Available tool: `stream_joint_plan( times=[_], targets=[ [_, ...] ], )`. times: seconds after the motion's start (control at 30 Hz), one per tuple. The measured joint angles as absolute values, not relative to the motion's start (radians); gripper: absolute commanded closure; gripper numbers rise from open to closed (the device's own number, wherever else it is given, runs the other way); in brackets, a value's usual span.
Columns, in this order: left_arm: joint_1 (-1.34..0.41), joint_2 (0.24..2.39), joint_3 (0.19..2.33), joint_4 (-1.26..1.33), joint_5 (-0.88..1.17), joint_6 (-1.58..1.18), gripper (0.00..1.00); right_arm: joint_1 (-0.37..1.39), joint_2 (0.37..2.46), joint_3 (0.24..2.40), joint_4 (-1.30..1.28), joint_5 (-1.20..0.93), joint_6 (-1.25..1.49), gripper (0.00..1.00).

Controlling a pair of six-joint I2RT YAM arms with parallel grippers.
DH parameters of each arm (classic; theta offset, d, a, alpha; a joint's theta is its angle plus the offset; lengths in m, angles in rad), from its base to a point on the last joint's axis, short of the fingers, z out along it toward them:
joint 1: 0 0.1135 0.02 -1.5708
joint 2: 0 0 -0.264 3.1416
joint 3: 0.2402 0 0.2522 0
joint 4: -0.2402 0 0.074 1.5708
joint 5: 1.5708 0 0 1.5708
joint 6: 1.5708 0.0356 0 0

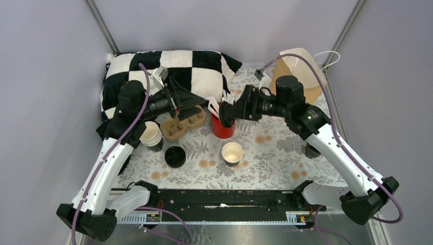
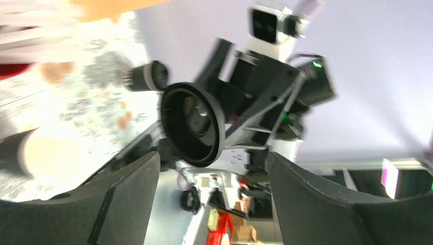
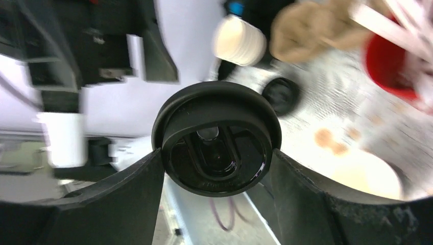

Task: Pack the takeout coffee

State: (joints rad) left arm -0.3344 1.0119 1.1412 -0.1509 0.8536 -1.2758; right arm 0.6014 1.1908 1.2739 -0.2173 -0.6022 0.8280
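Top external view: step in hand is lidding the cup. Right gripper (image 1: 225,113) pinches a black lid (image 3: 217,127) by its rim, jaws set wide, both pads touching, lid held edge-on. Left gripper (image 2: 212,158) is spread, nothing between its fingers, facing the lid. Open cup (image 1: 232,152) stands lidless on the table at 6 o'clock of the lid, apart from it. Next move, est.: level the lid, centre over cup, press evenly; carrier (image 1: 183,125) waits at 10 o'clock of cup.

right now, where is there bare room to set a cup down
Bare cloth lies between the open cup and the right arm, and along the near rail. Crowded around the carrier, red cup and lids.
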Motion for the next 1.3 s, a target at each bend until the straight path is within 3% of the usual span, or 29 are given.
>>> stream_joint_plan(
  times=[0.13, 0.23, 0.33, 0.5, 0.77, 1.3],
  targets=[
    [-0.319, 0.998, 1.18, -0.496, 0.717, -1.074, 0.11, 0.668, 1.181, 1.341, -0.578, -0.437, 0.624, 0.29],
    [-0.319, 1.011, 1.164, -0.667, 0.659, -0.976, 0.09, 0.851, 1.249, 1.427, -0.805, -0.25, 0.54, 0.28],
    [-0.319, 1.019, 1.133, -0.743, 0.641, -0.934, 0.09, 1.01, 1.363, 1.497, -0.958, -0.076, 0.512, 0.27],
    [-0.319, 1.018, 1.1, -0.793, 0.621, -0.902, 0.08, 1.126, 1.496, 1.51, -1.095, 0.123, 0.5, 0.26],
    [-0.319, 1.012, 1.075, -0.819, 0.609, -0.881, 0.08, 1.138, 1.581, 1.514, -1.124, 0.274, 0.492, 0.25],
    [-0.319, 1.012, 1.085, -0.87, 0.603, -0.809, 0.08, 1.131, 1.668, 1.528, -1.062, 0.303, 0.466, 0.24]
  ],
)
